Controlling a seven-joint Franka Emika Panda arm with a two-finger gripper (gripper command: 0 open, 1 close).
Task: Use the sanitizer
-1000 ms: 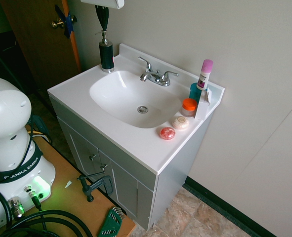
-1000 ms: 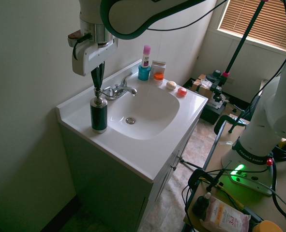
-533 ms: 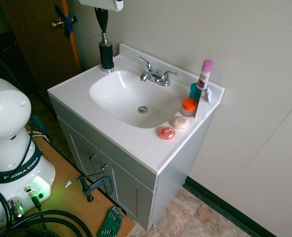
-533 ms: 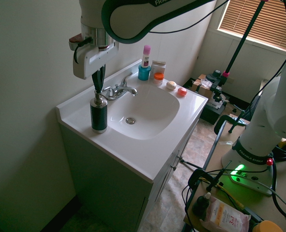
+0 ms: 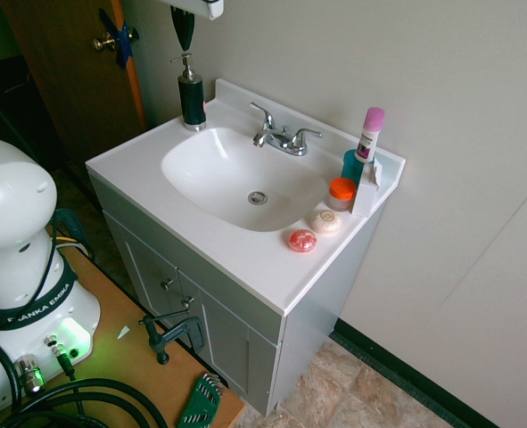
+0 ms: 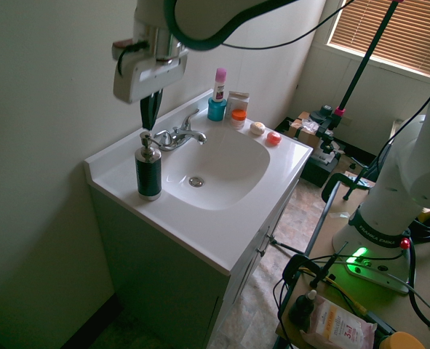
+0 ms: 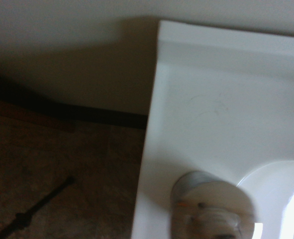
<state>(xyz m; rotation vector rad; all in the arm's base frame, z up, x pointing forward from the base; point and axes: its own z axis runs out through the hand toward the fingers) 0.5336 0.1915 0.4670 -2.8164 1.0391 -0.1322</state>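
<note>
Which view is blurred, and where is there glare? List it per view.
Wrist view: soft throughout, the sanitizer a smeared grey shape, bright glare at the basin edge. First exterior view: sharp, evenly lit. Second exterior view: dimmer, with the blinds bright and a shadow beside the sanitizer.

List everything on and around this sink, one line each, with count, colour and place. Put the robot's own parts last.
Dark cylindrical pump bottle with silver head: one, back corner of the counter, under the claw.
Chrome faucet: one, behind the basin.
White vanity countertop: one, basin sunk in its middle.
White tube with pink cap: one, upright at the far back corner.
Teal container: one, by the tube.
Orange-lidded jar: one, in front of the teal container.
Round cream soap: one, counter edge.
Round red soap: one, beside the cream one.
White arm's claw: one, dark fingers together, just above the pump head.
</note>
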